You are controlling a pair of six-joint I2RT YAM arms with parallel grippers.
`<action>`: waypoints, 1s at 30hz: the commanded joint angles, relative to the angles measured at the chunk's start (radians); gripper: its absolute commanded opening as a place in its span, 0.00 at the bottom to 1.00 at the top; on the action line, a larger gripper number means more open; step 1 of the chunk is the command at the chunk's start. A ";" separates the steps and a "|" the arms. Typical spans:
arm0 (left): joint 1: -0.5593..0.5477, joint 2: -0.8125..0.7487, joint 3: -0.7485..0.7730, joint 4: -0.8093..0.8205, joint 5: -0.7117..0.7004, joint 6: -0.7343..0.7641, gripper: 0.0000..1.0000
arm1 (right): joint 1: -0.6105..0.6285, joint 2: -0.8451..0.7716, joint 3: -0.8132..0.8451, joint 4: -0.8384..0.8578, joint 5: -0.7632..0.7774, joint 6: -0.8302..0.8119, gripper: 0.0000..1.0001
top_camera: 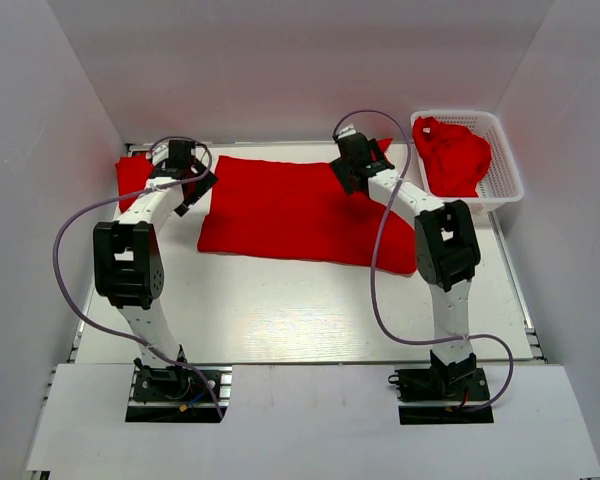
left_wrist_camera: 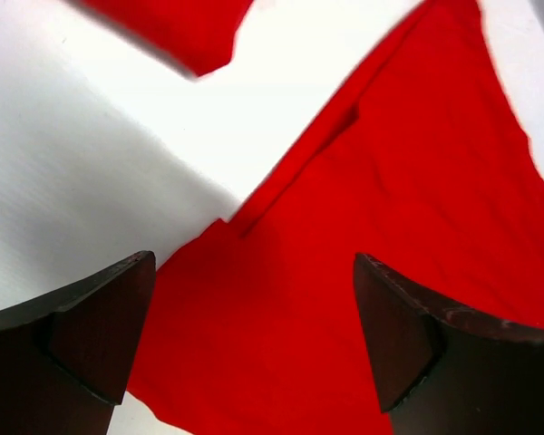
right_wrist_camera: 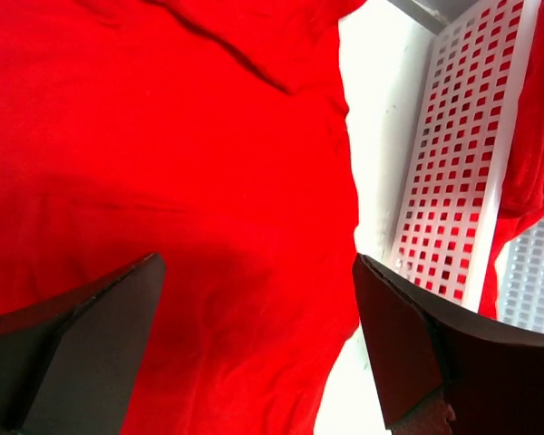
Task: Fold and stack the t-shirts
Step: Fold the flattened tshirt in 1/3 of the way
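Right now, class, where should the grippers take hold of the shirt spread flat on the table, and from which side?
Probably its two far corners, from above. The spread shirt lies flat, so only its edges can be pinched. The open left gripper hangs by the shirt's left edge, the open right gripper over its far right part, beside the basket.

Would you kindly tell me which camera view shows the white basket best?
The top external view: the whole basket shows there, rim and walls, with a crumpled red shirt inside. The right wrist view catches only part of its lattice wall close up, and the left wrist view shows none of it.
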 commanded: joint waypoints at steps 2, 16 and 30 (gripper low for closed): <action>-0.008 -0.069 0.038 -0.020 0.061 0.112 1.00 | -0.003 -0.141 -0.031 -0.041 -0.052 0.117 0.90; -0.118 0.048 -0.117 0.029 0.360 0.234 1.00 | -0.040 -0.345 -0.531 -0.127 -0.417 0.551 0.90; -0.120 -0.284 -0.632 -0.040 0.241 0.193 1.00 | -0.106 -0.665 -1.095 -0.107 -0.649 0.809 0.90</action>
